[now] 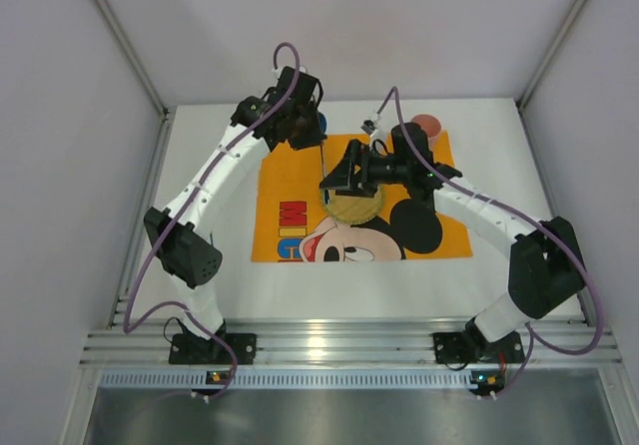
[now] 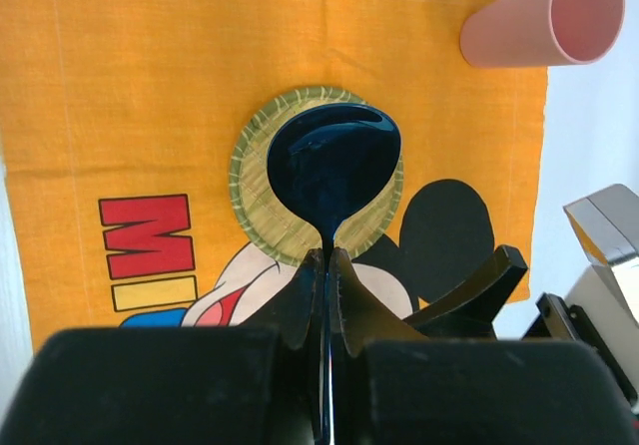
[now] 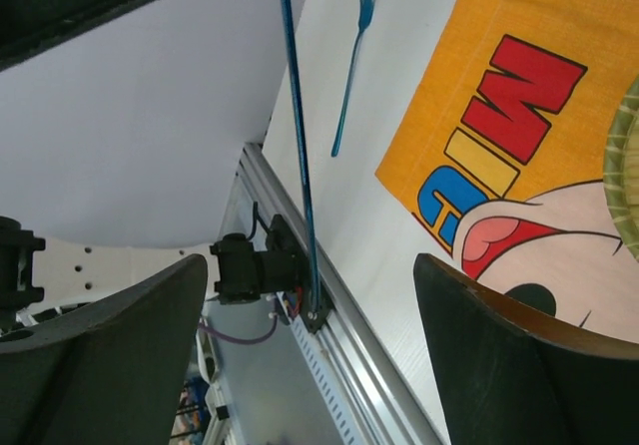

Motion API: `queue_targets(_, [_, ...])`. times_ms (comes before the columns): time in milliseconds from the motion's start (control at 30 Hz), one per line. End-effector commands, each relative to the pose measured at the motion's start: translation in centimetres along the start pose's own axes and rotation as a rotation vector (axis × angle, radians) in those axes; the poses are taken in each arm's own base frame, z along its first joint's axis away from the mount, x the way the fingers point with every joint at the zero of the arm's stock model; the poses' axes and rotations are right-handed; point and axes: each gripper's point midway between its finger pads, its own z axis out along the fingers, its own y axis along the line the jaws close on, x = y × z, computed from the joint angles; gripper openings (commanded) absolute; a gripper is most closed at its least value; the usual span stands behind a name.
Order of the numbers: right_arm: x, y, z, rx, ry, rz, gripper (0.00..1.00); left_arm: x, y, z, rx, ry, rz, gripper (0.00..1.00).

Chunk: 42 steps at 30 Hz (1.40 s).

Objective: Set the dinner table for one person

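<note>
left gripper [image 2: 327, 260]: clamped on the handle of a dark blue spoon [image 2: 334, 161], its bowl over the small plate [image 2: 255, 201] | right gripper [image 3: 310, 265]: jaws wide apart, holding nothing | table [image 1: 399, 285]: white, under the orange placemat [image 2: 150, 86]; fork [image 3: 349, 61] lies beside the mat; pink cup [image 2: 529, 21] upright at the mat corner

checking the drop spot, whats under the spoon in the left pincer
A round greenish plate lies under the spoon, on the orange placemat. The spoon's bowl covers the plate's middle.
</note>
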Motion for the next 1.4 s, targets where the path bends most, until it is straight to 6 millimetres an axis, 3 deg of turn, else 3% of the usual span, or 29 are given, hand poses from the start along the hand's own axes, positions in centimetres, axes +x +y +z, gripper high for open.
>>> queue_targets(0, [0.0, 0.0, 0.9, -0.036, -0.03, -0.037, 0.81, 0.0, -1.5, -1.3, 0.037, 0.0, -0.015, 0.0])
queue_targets(67, [0.9, -0.9, 1.1, -0.023, -0.018, -0.02, 0.75, 0.5, -2.2, -1.5, 0.047, 0.003, -0.003, 0.0])
queue_targets(167, [1.7, -1.4, 1.3, -0.015, -0.012, -0.013, 0.4, 0.8, -2.8, -1.6, 0.058, 0.0, 0.002, 0.0])
queue_targets(200, [1.7, -1.5, 1.4, -0.012, -0.013, -0.016, 0.23, 0.8, -3.0, -1.7, 0.064, -0.001, 0.002, 0.0])
queue_targets(300, [1.6, -1.5, 1.3, -0.009, -0.022, -0.018, 0.01, 0.8, -3.3, -1.9, 0.079, -0.003, 0.001, 0.0])
queue_targets(500, [0.8, -1.0, 0.0, 0.014, -0.055, -0.043, 0.0, 2.6, -2.3, -1.2, 0.06, 0.023, 0.027, 0.0])
queue_targets(533, [0.7, -1.0, -0.4, 0.026, -0.058, -0.044, 0.0, 2.9, -1.8, -1.1, 0.044, 0.028, 0.037, 0.07])
queue_targets(567, [0.3, -1.1, -1.3, 0.041, -0.078, -0.057, 0.0, 3.2, -1.3, -0.9, 0.024, 0.033, 0.056, 0.3])
queue_targets(600, [0.5, -1.9, -2.0, 0.082, -0.078, -0.038, 0.0, 3.4, -0.3, -0.7, -0.011, 0.029, 0.066, 0.42])
queue_targets(667, [0.2, -3.2, -4.0, 0.127, -0.111, -0.03, 0.0, 3.6, 1.0, -0.8, -0.057, 0.02, 0.095, 0.57])
queue_targets(733, [1.1, -5.3, -5.5, 0.183, -0.105, 0.022, 0.0, 3.7, 3.2, -1.1, -0.132, -0.005, 0.115, 0.66])
queue_targets(767, [0.3, -6.6, -6.9, 0.212, -0.134, 0.039, 0.0, 3.9, 4.0, -1.3, -0.156, -0.01, 0.134, 0.68])
queue_targets(800, [1.2, -7.6, -7.7, 0.232, -0.102, 0.084, 0.0, 4.5, 5.4, -1.7, -0.193, -0.007, 0.145, 0.81])
queue_targets(833, [1.4, -8.8, -8.3, 0.257, -0.091, 0.111, 0.0, 4.3, 6.9, -1.9, -0.242, -0.019, 0.147, 0.84])
queue_targets(933, [1.8, -12.1, -10.6, 0.374, -0.071, 0.134, 0.0, 5.8, 11.1, -2.6, -0.333, 0.003, 0.144, 0.86])
queue_targets(967, [1.9, -13.1, -11.0, 0.407, -0.056, 0.119, 0.0, 5.4, 13.0, -2.5, -0.356, -0.003, 0.11, 0.86])
queue_targets(1000, [2.4, -13.9, -11.4, 0.444, -0.035, 0.14, 0.0, 6.7, 15.0, -2.8, -0.379, 0.021, 0.094, 0.87])
queue_targets(1133, [3.4, -16.6, -11.5, 0.512, 0.048, 0.198, 0.0, 7.3, 22.2, -3.6, -0.465, 0.04, -0.034, 0.87])
queue_targets(1233, [4.8, -19.6, -11.0, 0.572, 0.121, 0.267, 0.0, 8.1, 25.8, -4.0, -0.522, 0.062, -0.064, 0.87])
queue_targets(1367, [4.3, -22.4, -11.6, 0.655, 0.106, 0.291, 0.0, 9.7, 29.1, -3.7, -0.552, 0.115, -0.108, 0.86])
